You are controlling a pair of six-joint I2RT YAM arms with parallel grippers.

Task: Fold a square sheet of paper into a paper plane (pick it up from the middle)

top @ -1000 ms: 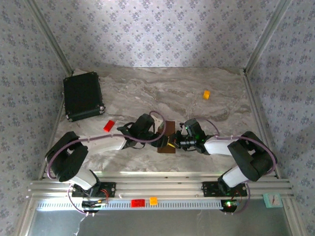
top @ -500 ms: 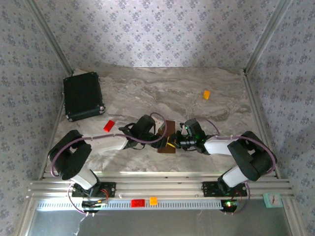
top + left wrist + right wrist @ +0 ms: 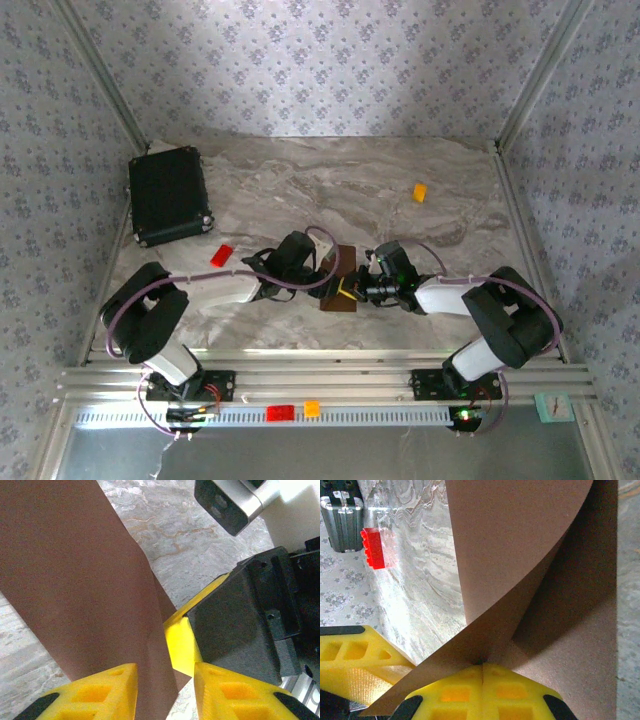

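Paper: The brown sheet of paper lay near the middle of the table, a bit below the center of the top picture, between the two hands.
Right hand: The right hand was pinched tight on the paper at the bottom of its own picture. A flap of paper curled up and over from there.
Left hand: The left hand had a narrow gap at the bottom of its picture. An edge of the paper stood in the gap and did not look squeezed.
How it handles: The paper looked thin, light and bendy. I think it would flop, crease easily, and tear if both hands pulled hard.
Where to hold: A soft pinch on an edge, close to the fold, seems best.
Hard to see: From above, the hands covered much of the paper, so its folds were unclear. Both close pictures cut the paper off.
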